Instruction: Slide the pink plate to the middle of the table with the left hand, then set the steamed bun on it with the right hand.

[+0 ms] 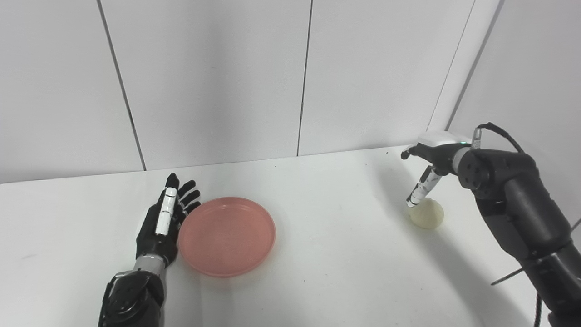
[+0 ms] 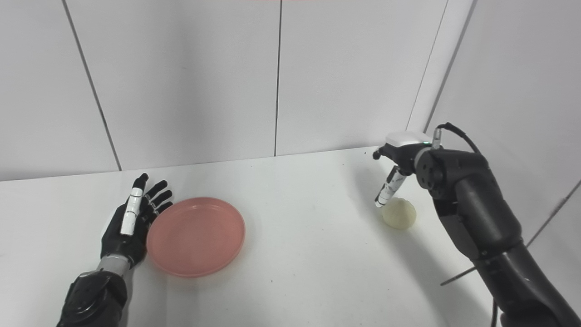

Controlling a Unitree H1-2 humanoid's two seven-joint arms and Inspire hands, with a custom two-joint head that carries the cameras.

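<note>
The pink plate (image 1: pixel 227 235) lies flat on the white table (image 1: pixel 336 254), left of centre. My left hand (image 1: pixel 164 220) is open, fingers straight and pointing away, with its edge against the plate's left rim. The pale steamed bun (image 1: pixel 427 213) sits on the table at the right. My right hand (image 1: pixel 431 165) hangs just above and behind the bun, fingers pointing down, one fingertip at the bun's top left. Most of the right hand's fingers are hidden behind the wrist, so I cannot tell its grip.
White wall panels (image 1: pixel 218 81) stand right behind the table's far edge. A wall corner (image 1: pixel 458 81) closes in at the right behind my right arm. A thin cable (image 1: pixel 499 131) loops off the right wrist.
</note>
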